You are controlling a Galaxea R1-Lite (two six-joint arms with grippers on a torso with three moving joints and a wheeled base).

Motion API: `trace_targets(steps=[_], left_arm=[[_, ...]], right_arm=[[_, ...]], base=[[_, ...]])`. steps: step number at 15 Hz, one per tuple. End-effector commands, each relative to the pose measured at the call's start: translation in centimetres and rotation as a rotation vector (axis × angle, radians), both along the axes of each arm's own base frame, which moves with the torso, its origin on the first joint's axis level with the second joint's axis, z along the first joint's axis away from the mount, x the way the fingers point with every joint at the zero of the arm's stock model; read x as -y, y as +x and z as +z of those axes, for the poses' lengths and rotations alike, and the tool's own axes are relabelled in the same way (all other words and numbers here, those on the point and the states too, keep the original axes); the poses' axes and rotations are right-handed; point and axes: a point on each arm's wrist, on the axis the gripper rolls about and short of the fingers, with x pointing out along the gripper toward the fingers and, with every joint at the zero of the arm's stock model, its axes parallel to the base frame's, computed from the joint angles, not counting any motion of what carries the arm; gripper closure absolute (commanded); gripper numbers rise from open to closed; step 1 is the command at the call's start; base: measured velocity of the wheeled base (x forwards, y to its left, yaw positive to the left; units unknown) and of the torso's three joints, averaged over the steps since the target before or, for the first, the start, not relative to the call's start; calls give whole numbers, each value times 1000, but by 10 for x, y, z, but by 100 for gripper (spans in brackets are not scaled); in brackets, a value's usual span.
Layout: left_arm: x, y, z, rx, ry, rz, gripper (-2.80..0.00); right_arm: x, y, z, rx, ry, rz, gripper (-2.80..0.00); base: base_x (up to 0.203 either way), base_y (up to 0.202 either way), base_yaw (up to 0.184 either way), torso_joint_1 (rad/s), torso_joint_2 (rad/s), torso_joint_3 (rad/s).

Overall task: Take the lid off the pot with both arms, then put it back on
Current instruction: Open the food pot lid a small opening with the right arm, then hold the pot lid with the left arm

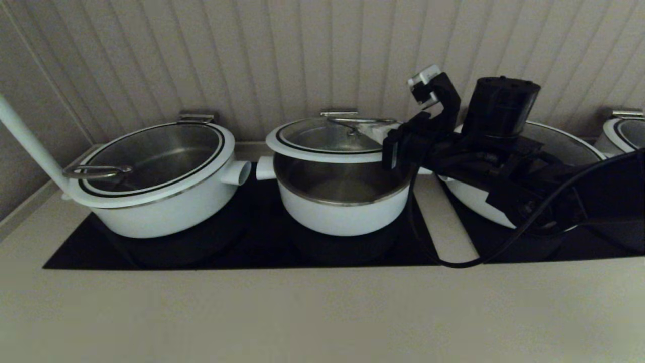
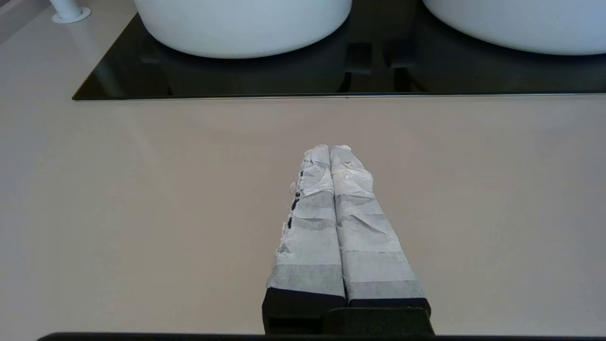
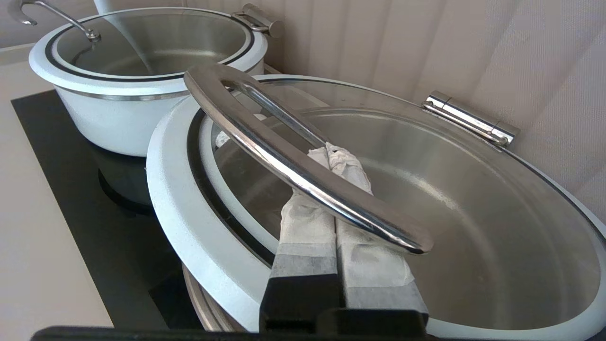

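At frame centre in the head view, the lid (image 1: pixel 330 138) hangs tilted above the pot (image 1: pixel 342 199), its front edge raised clear of the rim. The right gripper (image 3: pixel 337 154) reaches under the lid's steel handle (image 3: pixel 303 166), fingers pressed together beneath the bar. The left gripper (image 2: pixel 330 150) hovers over bare counter (image 2: pixel 142 199), jaws closed and empty; no writing is legible anywhere.

Right arm (image 1: pixel 504 151) reaching in from the right, raised, wrist turned toward the middle. Right pincer (image 3: pixel 338 154) closed, white-wrapped fingers (image 3: pixel 307 222) pressed side by side, slid beneath a curved steel handle (image 3: pixel 303 166). Left pincer (image 2: pixel 329 149) low and level, hanging above the bare surface (image 2: pixel 142 213), fingers (image 2: pixel 312 227) pressed together with nothing between them.
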Motion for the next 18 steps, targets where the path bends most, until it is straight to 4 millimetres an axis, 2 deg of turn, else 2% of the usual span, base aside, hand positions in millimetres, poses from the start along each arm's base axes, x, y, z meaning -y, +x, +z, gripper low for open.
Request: trace_targets(steps=[1, 9, 13, 16, 18], left_arm=[[0, 0, 0, 0, 0, 1, 0], [0, 0, 0, 2, 8, 0, 0], [1, 0, 3, 21, 158, -49, 0], [5, -8, 29, 110, 164, -214, 0], [7, -5, 49, 100, 165, -296, 0]], right_arm=[[1, 0, 1, 6, 2, 0, 0], [1, 0, 2, 9, 2, 0, 0], [0, 0, 0, 4, 1, 0, 0], [0, 1, -1, 2, 0, 0, 0], [0, 1, -1, 4, 1, 0, 0]], base=[[0, 0, 0, 0, 0, 0], [0, 0, 0, 0, 0, 0], [0, 0, 0, 0, 0, 0], [0, 0, 0, 0, 0, 0], [0, 0, 0, 0, 0, 0]])
